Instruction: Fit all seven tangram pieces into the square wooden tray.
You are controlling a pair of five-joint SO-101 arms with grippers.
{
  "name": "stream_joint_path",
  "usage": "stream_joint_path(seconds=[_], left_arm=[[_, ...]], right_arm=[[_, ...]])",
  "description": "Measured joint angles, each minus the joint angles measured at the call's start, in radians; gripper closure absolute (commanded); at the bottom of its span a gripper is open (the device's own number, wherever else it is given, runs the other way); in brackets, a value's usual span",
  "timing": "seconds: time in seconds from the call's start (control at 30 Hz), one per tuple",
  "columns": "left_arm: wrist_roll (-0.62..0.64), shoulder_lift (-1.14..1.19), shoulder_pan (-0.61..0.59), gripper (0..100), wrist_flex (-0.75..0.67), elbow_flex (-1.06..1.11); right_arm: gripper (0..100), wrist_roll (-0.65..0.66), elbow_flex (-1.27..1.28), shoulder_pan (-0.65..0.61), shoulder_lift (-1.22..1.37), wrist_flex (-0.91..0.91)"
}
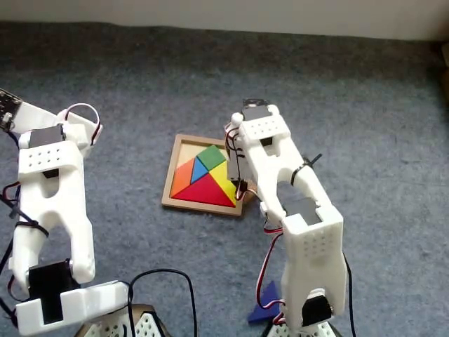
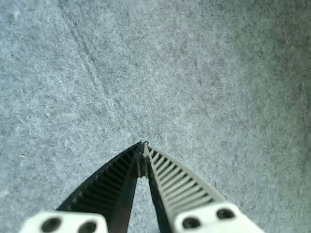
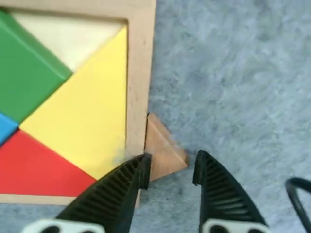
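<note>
The square wooden tray (image 1: 170, 175) lies mid-table and holds green (image 1: 211, 156), blue (image 1: 200, 170), orange (image 1: 184, 177), red (image 1: 205, 191) and yellow (image 1: 223, 180) pieces. In the right wrist view a bare patch of tray floor (image 3: 73, 34) shows beside the green piece (image 3: 24, 73). A small wood-coloured triangle (image 3: 163, 148) rests on the carpet against the tray's outer rim (image 3: 141, 73). My right gripper (image 3: 172, 167) is open, its fingers on either side of that triangle. My left gripper (image 2: 142, 146) is shut and empty over bare carpet, far left of the tray.
A dark blue piece (image 1: 264, 306) lies on the carpet beside the right arm's base. Grey carpet covers the table. Cables (image 1: 161, 277) loop between the two arm bases at the front. The left arm (image 1: 49, 182) stands well apart from the tray.
</note>
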Motion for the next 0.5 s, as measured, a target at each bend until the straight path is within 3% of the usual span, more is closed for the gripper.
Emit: stream_joint_path(seconds=[0.17,0.3,0.5], left_arm=[[0.0,0.0,0.0,99,0.0,0.0],[0.0,0.0,0.0,99,0.0,0.0],[0.0,0.0,0.0,99,0.0,0.0]], right_arm=[[88.1,0.023,0.0,0.002,0.0,0.0],[99.7,0.06,-0.002,0.006,0.0,0.006],[99.4,0.158,-0.034,0.009,-0.038,0.057]])
